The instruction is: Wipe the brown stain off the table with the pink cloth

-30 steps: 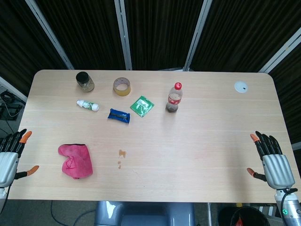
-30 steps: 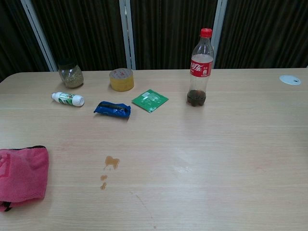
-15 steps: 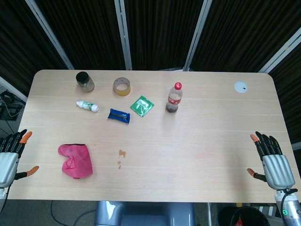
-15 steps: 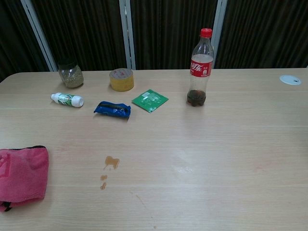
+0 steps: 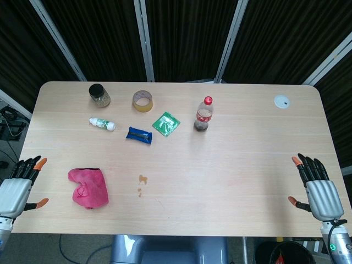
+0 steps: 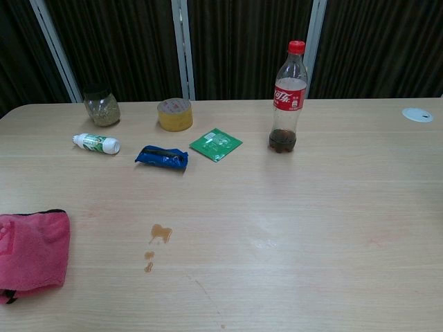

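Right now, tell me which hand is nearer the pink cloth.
Left. The left hand hangs open at the table's left edge, just left of the cloth. The right hand is open at the far right edge, across the table.

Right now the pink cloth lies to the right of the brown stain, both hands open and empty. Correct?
Not quite. In the head view the pink cloth lies left of the brown stain. The left hand and right hand are open and empty.

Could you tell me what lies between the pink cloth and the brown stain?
Nothing: in both views, only bare table shows between the pink cloth and the brown stain.
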Robot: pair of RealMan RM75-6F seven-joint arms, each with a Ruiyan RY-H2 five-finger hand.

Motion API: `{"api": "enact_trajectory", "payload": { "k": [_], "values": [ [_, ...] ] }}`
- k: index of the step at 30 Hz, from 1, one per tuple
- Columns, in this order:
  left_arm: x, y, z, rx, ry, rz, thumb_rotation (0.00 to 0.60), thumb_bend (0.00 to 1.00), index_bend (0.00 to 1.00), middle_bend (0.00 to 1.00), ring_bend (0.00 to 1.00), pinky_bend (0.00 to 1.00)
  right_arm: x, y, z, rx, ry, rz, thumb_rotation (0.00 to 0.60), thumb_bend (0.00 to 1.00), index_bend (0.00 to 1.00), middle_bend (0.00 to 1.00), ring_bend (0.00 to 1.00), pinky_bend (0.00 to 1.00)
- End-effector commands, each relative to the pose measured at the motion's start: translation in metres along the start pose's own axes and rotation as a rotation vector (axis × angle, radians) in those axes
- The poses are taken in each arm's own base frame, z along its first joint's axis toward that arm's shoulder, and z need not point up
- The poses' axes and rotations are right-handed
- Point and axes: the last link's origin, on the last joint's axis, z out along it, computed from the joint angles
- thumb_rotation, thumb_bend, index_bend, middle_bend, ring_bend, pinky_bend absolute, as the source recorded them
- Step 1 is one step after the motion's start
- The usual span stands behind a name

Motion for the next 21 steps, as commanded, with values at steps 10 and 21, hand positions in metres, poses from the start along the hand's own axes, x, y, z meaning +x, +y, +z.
{"api": "enact_trajectory", "payload": {
  "k": [10,21],
  "values": [
    [-0.034,0.033,0.023,-0.064,-0.17,0.149,0.6,0.0,0.09,0.0,0.0,0.02,0.0,0.0,0.0,-0.003,-0.002,0.001,0.6,0.02,0.0,0.0,0.0,0.0],
    [-0.061,0.051,0.033,-0.068,-0.235,0.188,0.6,0.0,0.07,0.0,0.0,0.0,0.0,0.001,0.0,-0.008,-0.004,0.01,0.6,0.02,0.0,0.0,0.0,0.0]
  ]
}}
